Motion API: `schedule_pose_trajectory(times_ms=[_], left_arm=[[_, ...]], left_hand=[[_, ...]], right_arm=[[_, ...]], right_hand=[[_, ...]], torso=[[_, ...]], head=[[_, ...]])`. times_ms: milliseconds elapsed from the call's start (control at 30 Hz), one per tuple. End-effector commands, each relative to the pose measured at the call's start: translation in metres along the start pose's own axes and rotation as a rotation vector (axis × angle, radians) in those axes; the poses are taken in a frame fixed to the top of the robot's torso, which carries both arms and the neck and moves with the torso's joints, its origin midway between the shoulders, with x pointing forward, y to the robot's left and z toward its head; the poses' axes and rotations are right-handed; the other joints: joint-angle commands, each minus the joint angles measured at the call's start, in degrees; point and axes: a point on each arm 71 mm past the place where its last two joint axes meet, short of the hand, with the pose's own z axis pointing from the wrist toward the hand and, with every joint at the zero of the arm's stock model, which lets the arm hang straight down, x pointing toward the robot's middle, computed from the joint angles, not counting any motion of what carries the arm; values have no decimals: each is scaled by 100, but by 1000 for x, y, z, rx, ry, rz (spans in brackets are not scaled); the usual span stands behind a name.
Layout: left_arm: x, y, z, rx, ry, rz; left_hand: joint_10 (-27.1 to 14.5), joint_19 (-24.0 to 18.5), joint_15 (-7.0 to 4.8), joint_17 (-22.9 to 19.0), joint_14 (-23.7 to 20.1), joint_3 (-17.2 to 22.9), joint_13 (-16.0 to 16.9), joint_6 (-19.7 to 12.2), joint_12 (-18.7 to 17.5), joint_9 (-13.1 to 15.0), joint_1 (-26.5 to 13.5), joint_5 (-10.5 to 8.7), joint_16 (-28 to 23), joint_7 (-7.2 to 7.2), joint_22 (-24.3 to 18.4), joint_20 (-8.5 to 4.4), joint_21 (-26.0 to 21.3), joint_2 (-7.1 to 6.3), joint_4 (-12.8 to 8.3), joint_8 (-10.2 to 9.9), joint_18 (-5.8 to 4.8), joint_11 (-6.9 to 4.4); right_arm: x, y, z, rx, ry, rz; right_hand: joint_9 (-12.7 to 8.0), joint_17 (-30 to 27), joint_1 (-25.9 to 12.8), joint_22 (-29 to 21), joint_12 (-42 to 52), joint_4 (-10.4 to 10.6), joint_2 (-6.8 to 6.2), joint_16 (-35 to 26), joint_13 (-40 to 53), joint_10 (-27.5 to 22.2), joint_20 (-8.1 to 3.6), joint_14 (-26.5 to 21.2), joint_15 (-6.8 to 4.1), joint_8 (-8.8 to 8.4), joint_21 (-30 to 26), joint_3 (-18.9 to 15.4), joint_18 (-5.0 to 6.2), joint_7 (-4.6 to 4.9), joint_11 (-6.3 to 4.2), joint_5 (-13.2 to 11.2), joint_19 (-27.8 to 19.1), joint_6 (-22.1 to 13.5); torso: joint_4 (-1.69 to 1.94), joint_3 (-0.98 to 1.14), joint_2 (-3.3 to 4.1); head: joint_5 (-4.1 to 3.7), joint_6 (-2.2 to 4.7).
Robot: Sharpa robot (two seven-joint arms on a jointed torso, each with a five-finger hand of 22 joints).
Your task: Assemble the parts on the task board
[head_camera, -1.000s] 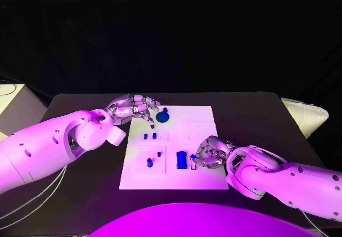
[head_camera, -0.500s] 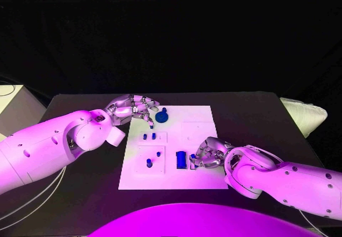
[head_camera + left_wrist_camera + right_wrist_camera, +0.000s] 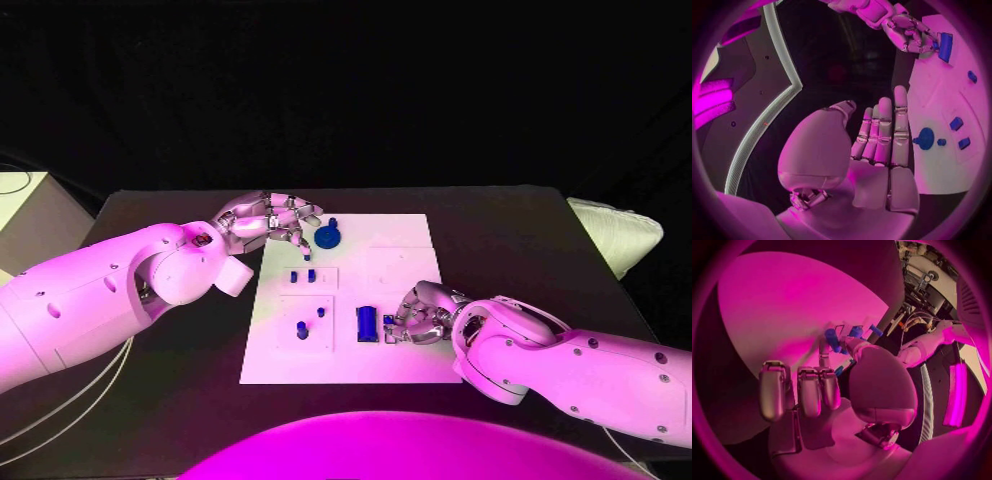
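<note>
Here, a black table (image 3: 173,395) stands before a dark backdrop, with a pale cabinet (image 3: 26,215) at its far left corner and a white bundle (image 3: 620,232) off its right edge. The white task board (image 3: 404,250) lies flat in the middle of the table.

The left hand (image 3: 270,220) hovers at the board's far left corner, its fingers (image 3: 886,130) partly bent, side by side and holding nothing. A round blue part (image 3: 330,237) with a small knob sits on the board just beside those fingertips; the left wrist view shows a gap between them. Nearer along the board's left side, 2 small blue parts (image 3: 303,276) sit in a shallow square recess, and 2 more blue pieces (image 3: 309,323) lie in a larger recess below it.

The right hand (image 3: 423,314) rests over the board's near right part, fingers curled down. Just to its left stands a rectangular blue block (image 3: 368,323), and a smaller blue part (image 3: 389,322) sits against the fingertips between the block and the hand. In the right wrist view, blue pieces show at the fingertips, but whether the hand actually grips the small part or only touches it cannot be told.
</note>
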Motion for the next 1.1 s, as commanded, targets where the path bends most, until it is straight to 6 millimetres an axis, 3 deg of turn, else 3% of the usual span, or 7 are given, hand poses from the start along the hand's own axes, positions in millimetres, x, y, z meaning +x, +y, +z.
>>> schedule_pose_trajectory(times_ms=[33,300,567,733,1100], left_arm=[[2,-1,0,6,21,-10],[2,-1,0,5,21,-10],[2,-1,0,3,20,-9],[2,-1,-1,3,20,-9],[1,-1,-1,1,21,-9]], left_hand=[[-38,38,8,4,-46,1,-9,-50,24,-8,-17,23,-9,169,-7,8,-25,22,39,33,75,-5],[-40,40,8,4,-46,0,-10,-51,25,-11,-30,24,-8,168,-10,9,-28,31,39,34,75,-5],[-42,41,8,4,-46,-2,-10,-52,25,-12,-37,24,-8,168,-12,9,-31,35,39,35,75,-5],[-42,41,8,4,-46,-2,-10,-52,25,-12,-37,24,-8,168,-12,9,-31,35,39,35,75,-5],[-42,41,8,4,-46,-2,-10,-52,25,-12,-37,24,-8,168,-12,9,-31,35,39,35,75,-5]], right_arm=[[2,2,-1,-6,10,3],[2,1,0,-3,-5,10],[2,3,-1,-8,-5,10],[2,4,-2,-15,-3,9],[3,5,-3,-23,-2,8]], right_hand=[[-6,1347,-50,1090,29,-7,15,33,1496,578,-40,570,-51,-26,27,-44,-71,20,-47,46,396,38],[-4,1354,-49,1099,40,3,44,38,1503,584,-43,571,-55,-19,45,-51,-75,11,-54,65,401,53],[-3,1394,-98,1141,49,129,317,63,1507,588,-57,581,-76,6,127,-44,-91,-16,-79,143,422,103],[-5,1424,-135,1160,49,161,384,82,1507,588,-61,588,-80,14,165,-49,-98,-22,-84,186,431,122],[-13,1438,-241,1177,49,187,405,91,1507,588,-63,591,-82,15,199,-101,-105,-22,-85,212,439,136]], torso=[[-3,-1,-1],[-1,-1,0],[-3,2,0],[-2,2,0],[-2,3,4]], head=[[11,0],[6,0],[17,0],[23,0],[19,0]])
